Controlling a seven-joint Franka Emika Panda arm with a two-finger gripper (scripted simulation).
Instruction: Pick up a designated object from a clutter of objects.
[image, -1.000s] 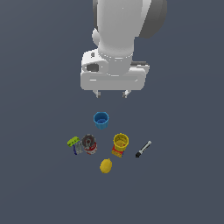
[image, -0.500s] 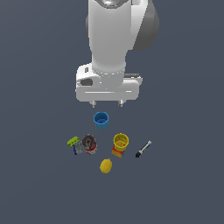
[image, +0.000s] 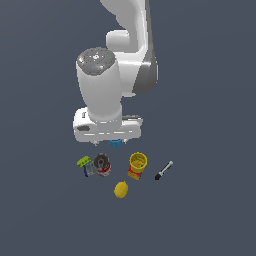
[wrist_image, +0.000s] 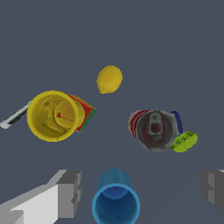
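Note:
The designated object, a red and white can (image: 103, 165) with a dark grey top, stands upright in the clutter of objects; the wrist view shows its lid from above (wrist_image: 154, 130). My gripper (image: 109, 143) hangs above and just behind it, over the blue cup (image: 116, 143), which the hand mostly hides. Both fingers stand far apart with nothing between them, so the gripper (wrist_image: 142, 190) is open. The can lies beyond the fingertips (wrist_image: 70, 193), apart from them.
A green-blue tool (image: 85, 163) touches the can on the exterior view's left. A yellow container (image: 137, 165) with a red base, a lemon (image: 121, 189) and a black-grey pen-like stick (image: 163, 171) lie toward the exterior view's right. The blue cup (wrist_image: 116, 202) sits between my fingers' line.
The arm has swung and the hand has dropped toward the clutter. It now covers most of the blue cup, which was in full view before. The objects have not moved.

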